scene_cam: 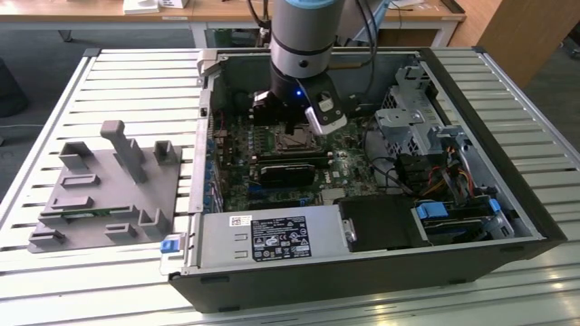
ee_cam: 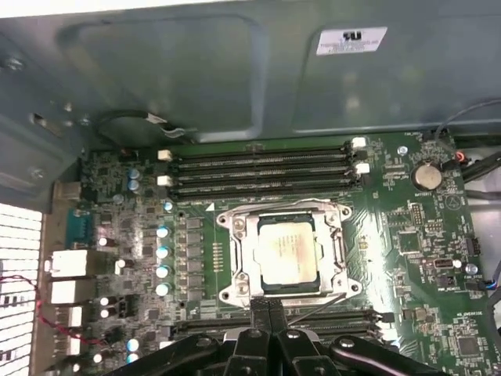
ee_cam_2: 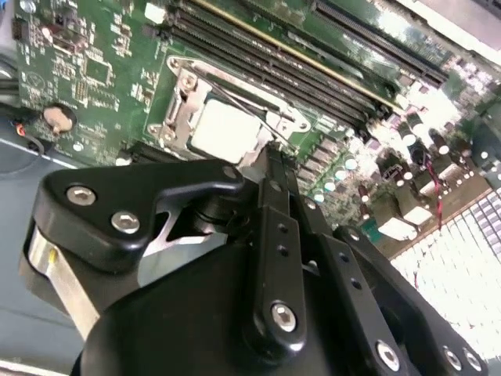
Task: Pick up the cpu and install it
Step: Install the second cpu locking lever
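A: Where is the cpu (ee_cam: 286, 249) right now?

B: It sits flat in the socket (ee_cam: 283, 252) on the motherboard (ee_cam: 407, 235), inside the open computer case (scene_cam: 363, 272). In the first wrist view its silvery top plate shows square inside the metal socket frame. In the second wrist view the same plate (ee_cam_2: 225, 130) shows pale, with the thin wire lever running along one side of the frame.

A: And the hand?

B: The hand (ee_cam: 268, 309) hangs just above the board, right beside the socket. Its two thin black fingertips (ee_cam: 259, 313) are pressed together with no gap between them and nothing held; they point down at the edge of the socket frame. I cannot tell whether they touch it.

A: What does the exterior view show?

B: The arm (scene_cam: 303, 34) reaches straight down into the case, and the hand (scene_cam: 288, 129) sits over the middle of the board, with the socket (scene_cam: 295, 142) just under it. A black card (scene_cam: 292, 170) lies on the board close by, nearer the camera.

A: Anything outside the case?

B: The case lies on a slatted counter (scene_cam: 136, 81). A grey parts holder (scene_cam: 109, 190) stands on the counter toward the exterior view's left, well apart from the hand.
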### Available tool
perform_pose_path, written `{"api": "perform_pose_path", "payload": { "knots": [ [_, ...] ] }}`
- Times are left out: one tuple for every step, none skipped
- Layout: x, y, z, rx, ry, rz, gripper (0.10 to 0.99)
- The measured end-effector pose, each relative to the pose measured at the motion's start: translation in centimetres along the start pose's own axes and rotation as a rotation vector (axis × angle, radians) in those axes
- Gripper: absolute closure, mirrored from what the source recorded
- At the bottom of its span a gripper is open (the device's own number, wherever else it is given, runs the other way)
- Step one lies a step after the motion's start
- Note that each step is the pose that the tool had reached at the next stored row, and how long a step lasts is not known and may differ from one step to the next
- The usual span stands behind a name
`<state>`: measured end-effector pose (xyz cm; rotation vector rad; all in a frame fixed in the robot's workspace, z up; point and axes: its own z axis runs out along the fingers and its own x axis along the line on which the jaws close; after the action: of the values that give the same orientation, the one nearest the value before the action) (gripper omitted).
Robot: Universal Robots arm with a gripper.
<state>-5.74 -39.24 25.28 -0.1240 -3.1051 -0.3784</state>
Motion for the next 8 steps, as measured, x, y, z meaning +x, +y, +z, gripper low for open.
{"api": "perform_pose_path", "payload": {
  "knots": [
    [-0.02,-0.11,0.16,0.000,0.0000,0.000,0.980],
    [-0.05,-0.22,0.32,0.000,0.0000,0.000,0.980],
    [-0.08,-0.34,0.46,0.000,0.0000,0.000,0.980],
    [-0.13,-0.48,0.63,0.000,0.0001,0.000,0.980],
    [-0.17,-0.61,0.78,0.000,0.0002,0.000,0.980],
    [-0.20,-0.76,0.92,0.000,0.0002,0.001,0.980],
    [-0.21,-0.88,1.05,0.000,0.0001,0.001,0.980],
    [-0.22,-0.98,1.16,0.000,0.0000,0.001,0.980]
  ]
}}
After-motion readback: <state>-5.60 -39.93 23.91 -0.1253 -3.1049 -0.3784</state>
